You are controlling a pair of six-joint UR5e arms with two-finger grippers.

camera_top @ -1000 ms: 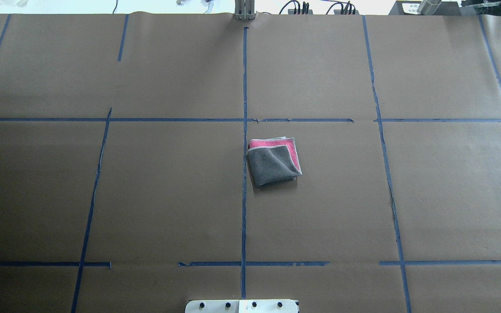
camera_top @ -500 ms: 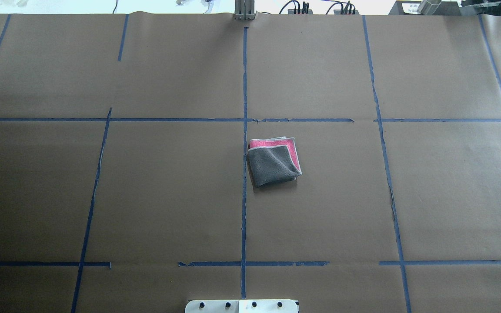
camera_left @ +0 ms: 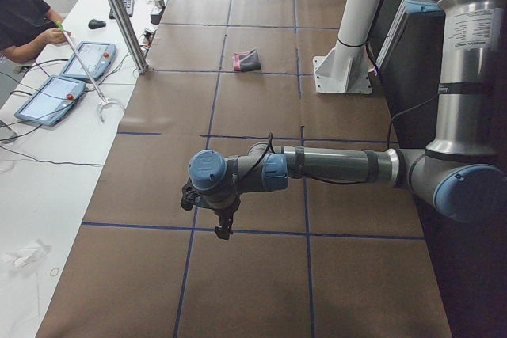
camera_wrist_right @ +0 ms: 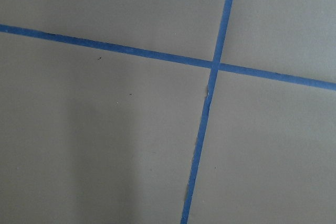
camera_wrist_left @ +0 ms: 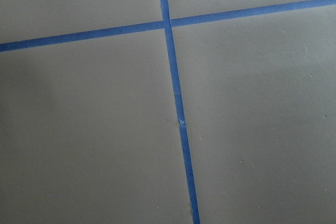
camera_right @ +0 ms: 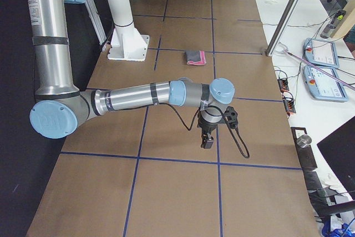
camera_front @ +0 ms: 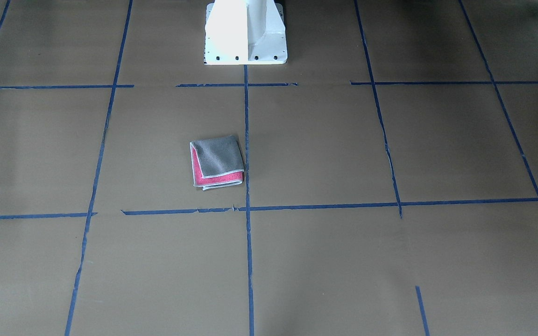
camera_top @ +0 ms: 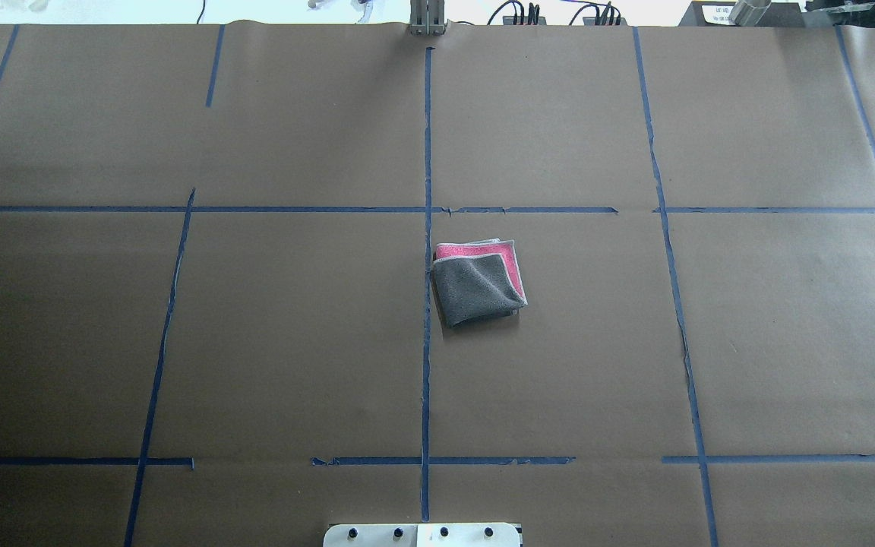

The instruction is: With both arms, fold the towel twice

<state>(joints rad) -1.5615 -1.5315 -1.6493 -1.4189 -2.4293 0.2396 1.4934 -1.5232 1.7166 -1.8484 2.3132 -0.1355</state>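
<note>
The towel [camera_top: 478,285] lies folded into a small square near the table's middle, grey face up with a pink strip along its far and right edges; it also shows as the towel [camera_front: 216,161], [camera_left: 247,60], [camera_right: 195,56]. Both arms are far from it, at opposite table ends. The left gripper [camera_left: 224,223] hangs over the paper in the exterior left view, and the right gripper [camera_right: 208,140] hangs likewise in the exterior right view. I cannot tell whether either is open or shut. Both wrist views show only brown paper and blue tape.
The white pedestal base [camera_front: 245,32] stands at the robot's edge of the table. Blue tape lines [camera_top: 428,228] grid the brown paper. A metal pole [camera_left: 119,13] and tablets [camera_left: 91,57] stand at the far side, where a person [camera_left: 24,13] sits.
</note>
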